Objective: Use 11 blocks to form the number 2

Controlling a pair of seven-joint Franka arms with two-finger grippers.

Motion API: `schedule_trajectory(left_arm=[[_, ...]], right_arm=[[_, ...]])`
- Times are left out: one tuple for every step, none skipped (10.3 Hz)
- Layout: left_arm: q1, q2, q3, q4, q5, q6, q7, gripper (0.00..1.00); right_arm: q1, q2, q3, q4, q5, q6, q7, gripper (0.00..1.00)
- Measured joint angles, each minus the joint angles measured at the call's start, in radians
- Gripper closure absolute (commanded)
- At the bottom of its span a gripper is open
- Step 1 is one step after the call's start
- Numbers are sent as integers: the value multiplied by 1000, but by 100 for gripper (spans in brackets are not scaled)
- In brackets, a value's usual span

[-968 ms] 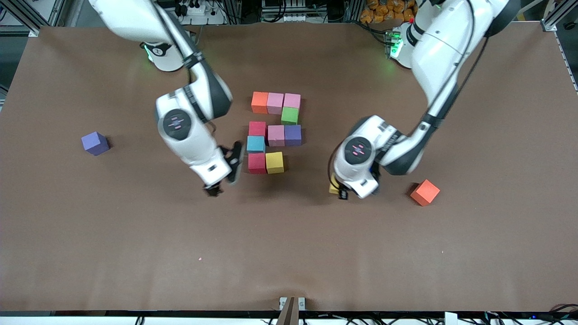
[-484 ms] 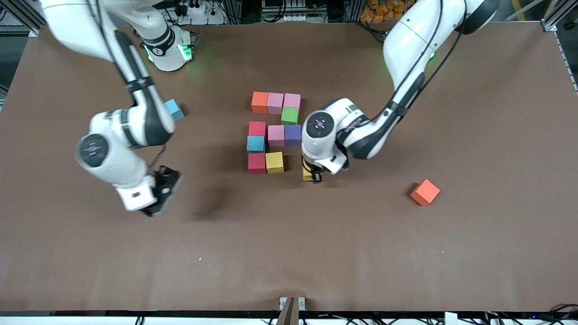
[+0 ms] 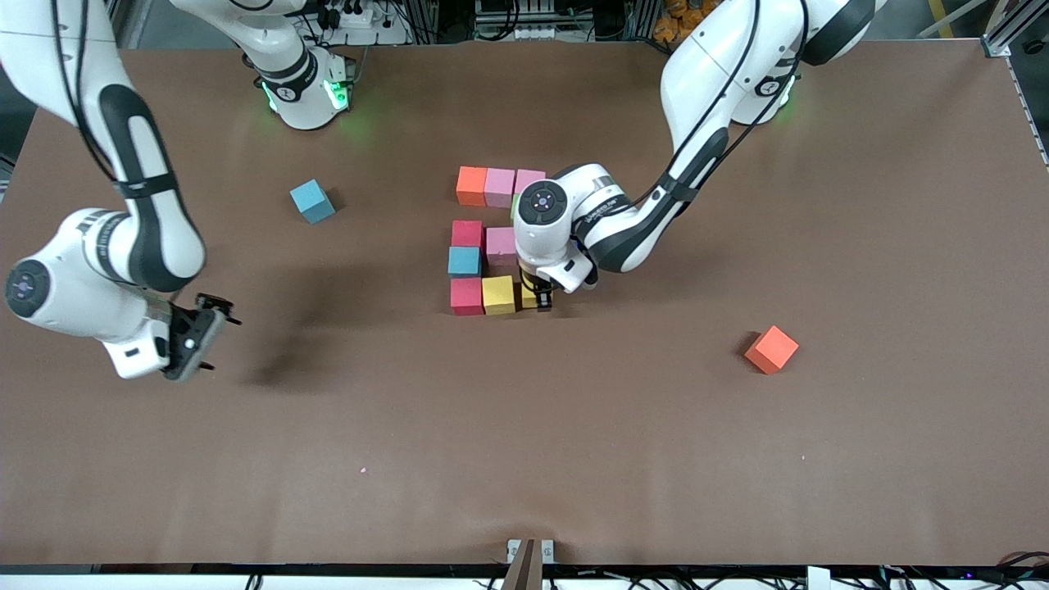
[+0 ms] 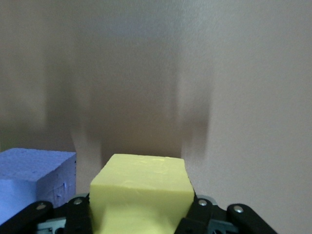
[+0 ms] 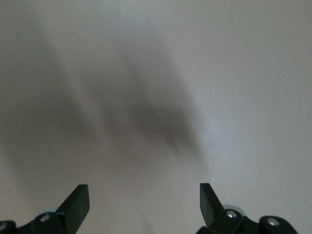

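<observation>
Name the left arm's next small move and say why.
Probably lower and release: the left gripper is shut on a yellow block, right beside the other yellow block in the digit's nearest row, where the third spot looks unfilled.

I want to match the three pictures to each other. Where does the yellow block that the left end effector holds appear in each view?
Front view: the held yellow block, mostly hidden under the left end effector, beside the yellow cube of the digit's nearest row.
Left wrist view: the block fills the lower centre, between the fingers.
Right wrist view: not in it.
Shared landmark: the brown table.
</observation>
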Motion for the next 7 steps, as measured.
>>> schedule_trajectory(left_arm=[[0,11,1,12,2,2,0,86],[0,18,1,22,6,5,0,86],[-1,21,1,28,7,8,0,86],[-3,23,3,32,7,11,0,86],[-10,25,12,36,7,14,0,86],[-22,27,25,41,7,17,0,86],[-34,29,38,46,7,20,0,86]], right_arm=[[0,0,-46,-34,8,9,-12,0],[0,-2,-92,-63,32,11,-16,0],[-7,-8,-131,-96,65,11,-22,0],[-26,-22,-149,-130,81,12,-22,0],[-49,-37,-153,-156,84,14,-17,0],[-68,-51,-155,-174,84,13,-11,0],[-81,-59,-159,-189,84,13,-9,0]])
